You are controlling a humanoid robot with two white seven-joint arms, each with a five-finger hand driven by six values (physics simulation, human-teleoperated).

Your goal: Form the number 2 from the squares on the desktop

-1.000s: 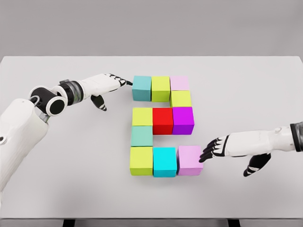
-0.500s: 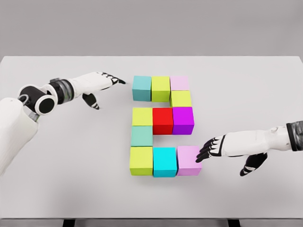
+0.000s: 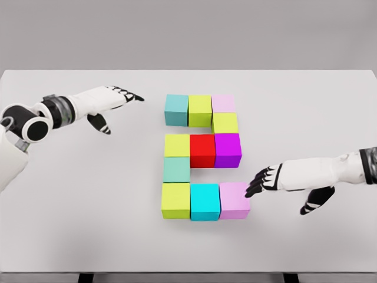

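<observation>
Coloured cubes form a 2 on the white table. The top row is teal, lime and pale pink, with a lime cube under the pink one. Lime, red and purple make the middle row. A teal cube links down to lime, cyan and pink. My right hand is open, its fingertips at the pink cube's right edge. My left hand is open, left of the top teal cube.
The table's front edge runs along the bottom of the view. A grey wall stands behind the table.
My left hand has drawn back to the left, away from the top teal cube. My right hand stays at the bottom pink cube, which has shifted slightly left against the cyan one.
</observation>
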